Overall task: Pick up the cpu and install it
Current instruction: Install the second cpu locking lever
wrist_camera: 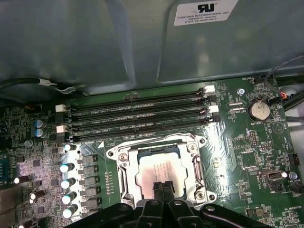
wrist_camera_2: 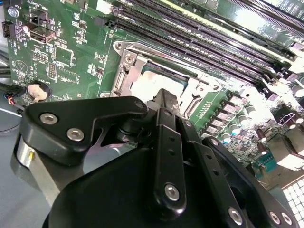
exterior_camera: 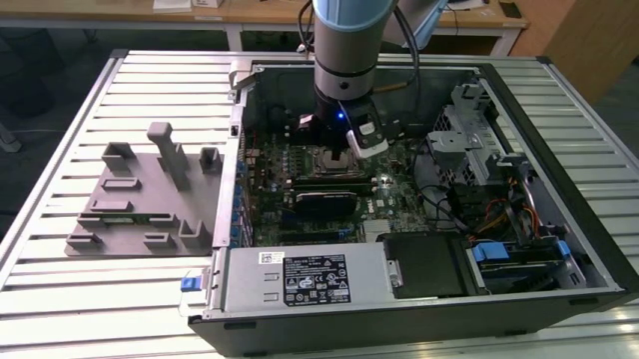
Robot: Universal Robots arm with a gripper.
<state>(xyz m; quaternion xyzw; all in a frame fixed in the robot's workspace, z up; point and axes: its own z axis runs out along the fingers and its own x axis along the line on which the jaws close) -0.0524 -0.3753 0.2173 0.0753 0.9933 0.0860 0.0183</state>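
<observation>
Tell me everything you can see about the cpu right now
The cpu is a flat square chip with a pale silvery metal top bearing faint print. It lies flat inside the square metal-framed socket on the green motherboard, beside the long dark memory slots. In both wrist views the black pincer sits right over its near edge, covering part of it; whether the tips touch it cannot be told. In the second wrist view it shows past the pincer.

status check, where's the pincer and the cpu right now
Pincer low over the socket, fingertips together. Cpu lies flat within the socket frame. Nothing seen between them.
</observation>
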